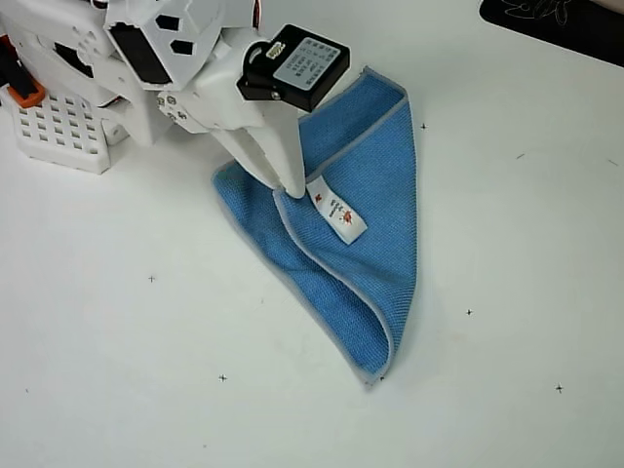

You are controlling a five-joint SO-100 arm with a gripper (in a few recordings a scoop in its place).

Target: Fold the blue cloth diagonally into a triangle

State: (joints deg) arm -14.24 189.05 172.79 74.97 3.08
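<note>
the bright-blue microfiber cloth with grey edging lies half folded mid white tabletop; the white gripper presses its upper layer, jaws' grip unclear; better to draw that corner across until edges meet

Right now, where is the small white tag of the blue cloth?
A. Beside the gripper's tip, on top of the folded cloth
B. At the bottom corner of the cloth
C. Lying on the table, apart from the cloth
A: the white tag lies on the folded blue cloth, just right of the gripper tip.
</note>
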